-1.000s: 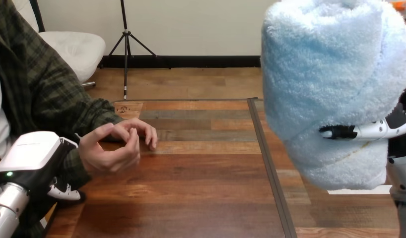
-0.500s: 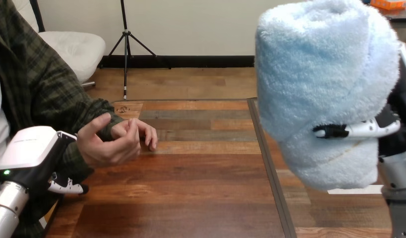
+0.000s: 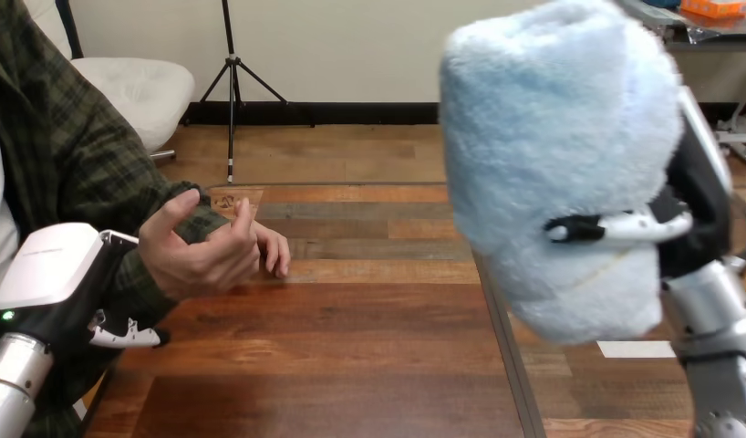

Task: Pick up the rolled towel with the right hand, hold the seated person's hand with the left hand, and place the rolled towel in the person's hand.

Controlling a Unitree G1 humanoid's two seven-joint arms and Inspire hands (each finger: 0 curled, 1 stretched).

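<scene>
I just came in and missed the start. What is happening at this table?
The robot's right hand grips a blue rolled towel and holds it up over the right side of the table. The person's hand is at the left, empty, fingers loosely curled. The robot's left hand is beside the person's forearm; I cannot tell whether it grips it. The towel is not yet handed over.

The pale blue, fluffy towel (image 3: 552, 137) is held rolled and upright above the table (image 3: 351, 365) at right. The person's hand (image 3: 201, 260) is raised at left, loosely curled.
</scene>
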